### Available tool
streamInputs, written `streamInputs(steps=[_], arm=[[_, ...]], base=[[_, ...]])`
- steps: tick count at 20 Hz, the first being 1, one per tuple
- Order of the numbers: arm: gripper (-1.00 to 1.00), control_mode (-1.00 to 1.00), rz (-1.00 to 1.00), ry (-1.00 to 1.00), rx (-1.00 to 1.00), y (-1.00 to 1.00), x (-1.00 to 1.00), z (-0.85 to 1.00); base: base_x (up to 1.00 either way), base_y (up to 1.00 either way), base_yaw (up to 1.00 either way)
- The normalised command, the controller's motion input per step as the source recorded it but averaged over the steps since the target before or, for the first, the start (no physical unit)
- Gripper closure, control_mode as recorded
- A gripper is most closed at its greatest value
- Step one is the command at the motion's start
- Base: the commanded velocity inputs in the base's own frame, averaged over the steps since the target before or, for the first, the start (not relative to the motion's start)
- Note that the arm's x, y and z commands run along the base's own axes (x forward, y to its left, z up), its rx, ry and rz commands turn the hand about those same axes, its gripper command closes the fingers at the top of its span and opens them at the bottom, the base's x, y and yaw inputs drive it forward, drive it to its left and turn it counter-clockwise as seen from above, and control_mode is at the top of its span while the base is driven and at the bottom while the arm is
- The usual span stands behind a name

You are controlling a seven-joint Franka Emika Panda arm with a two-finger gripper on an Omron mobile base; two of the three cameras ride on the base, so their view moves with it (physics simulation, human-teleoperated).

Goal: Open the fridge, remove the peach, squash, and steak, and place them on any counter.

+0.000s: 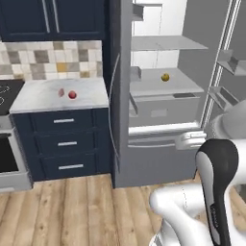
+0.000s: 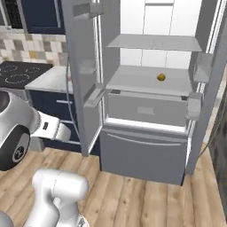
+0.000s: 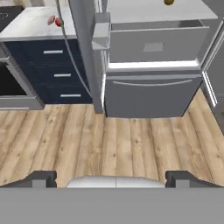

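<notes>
The fridge [image 1: 158,158] stands with both doors swung wide, its white inside and grey shelves exposed. On a middle shelf rests the yellow squash [image 1: 165,77], also seen as the squash [image 2: 161,77] and the squash [image 3: 169,1]. Left of the fridge, the marble counter [image 1: 38,98] carries the pinkish steak [image 1: 61,92] and, just beside it, the red peach [image 1: 72,94]. My gripper [image 3: 111,179] is open and empty. It hangs well back from the fridge over the wooden floor, below the squash's shelf, at about the height of the lower drawer [image 3: 151,94].
Navy drawers [image 1: 67,143] sit under the counter. A black stovetop [image 1: 7,93] and oven [image 1: 6,158] lie further left. The open left door [image 1: 120,96] juts out between counter and fridge interior; the right door [image 2: 213,88] flanks the other side. Wooden floor [image 3: 109,140] lies in front.
</notes>
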Motion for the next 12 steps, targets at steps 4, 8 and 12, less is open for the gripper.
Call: streamInputs(steps=[4,8,12], arm=[[-1.0,1.0,0.0,0.0,0.0,0.0,0.0,0.0],[-1.0,1.0,0.0,0.0,0.0,0.0,0.0,0.0],[-1.0,1.0,0.0,0.0,0.0,0.0,0.0,0.0]], base=[[0.95,-0.95,-0.09],[1.0,-0.27,0.0],[1.0,-0.3,0.0]])
